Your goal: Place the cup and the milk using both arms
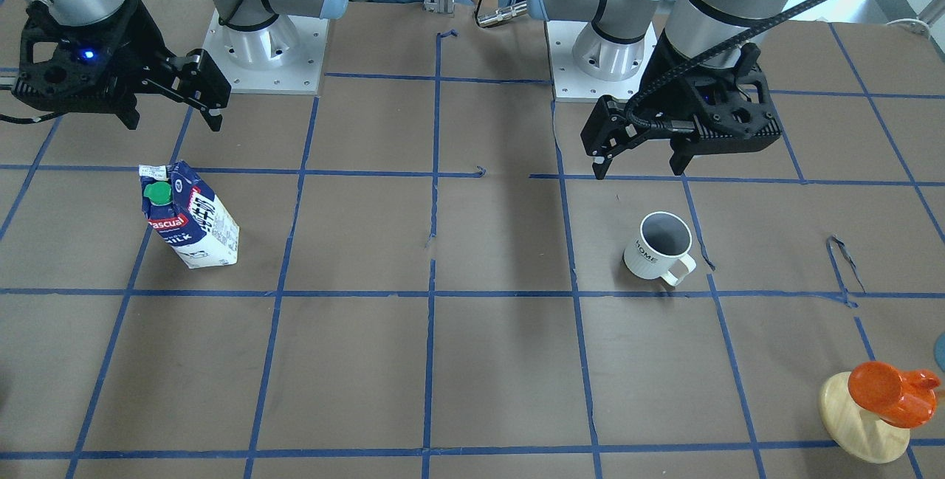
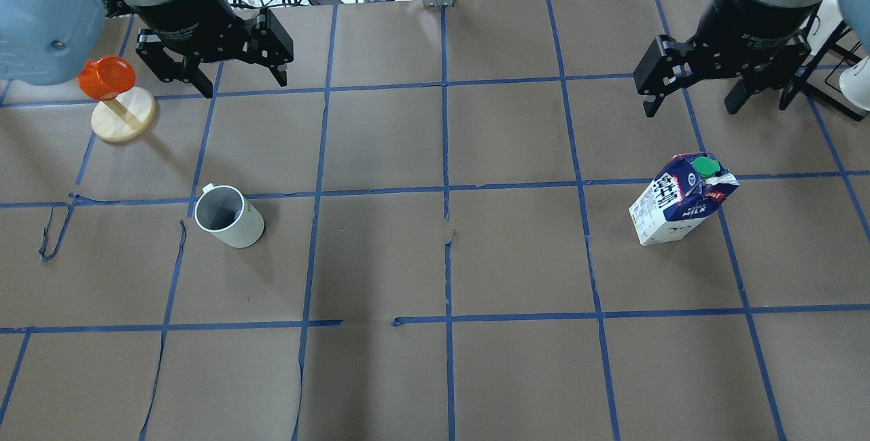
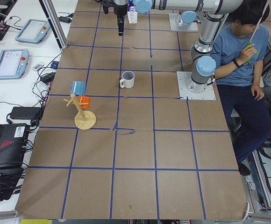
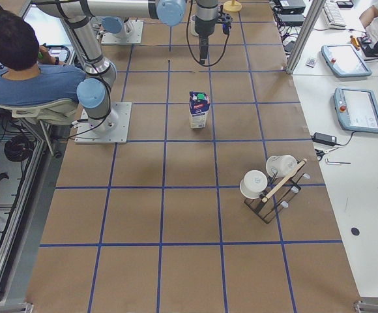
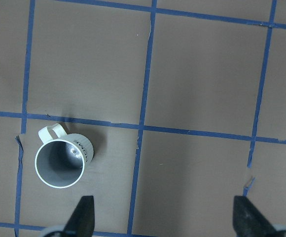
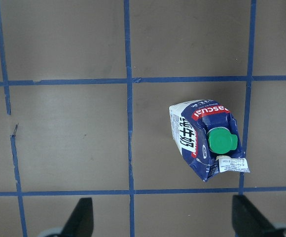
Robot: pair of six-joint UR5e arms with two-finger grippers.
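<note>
The white mug marked "HOME" [image 1: 657,246] stands upright on the brown table, handle toward the front camera; it also shows in the overhead view [image 2: 228,217] and the left wrist view [image 5: 61,158]. My left gripper [image 1: 638,169] hangs open and empty above the table, behind the mug; in the overhead view it [image 2: 243,85] is beyond the mug. The blue-and-white milk carton [image 1: 190,217] with a green cap stands upright, also in the overhead view [image 2: 680,206] and the right wrist view [image 6: 207,140]. My right gripper [image 1: 173,123] is open and empty, above and apart from the carton.
An orange cup on a wooden stand [image 2: 102,77] sits near my left gripper, at the table's left end. A rack with white cups [image 4: 270,182] stands at the right end. A seated person [image 3: 240,56] is behind the arm bases [image 1: 266,58]. Blue tape lines grid the table.
</note>
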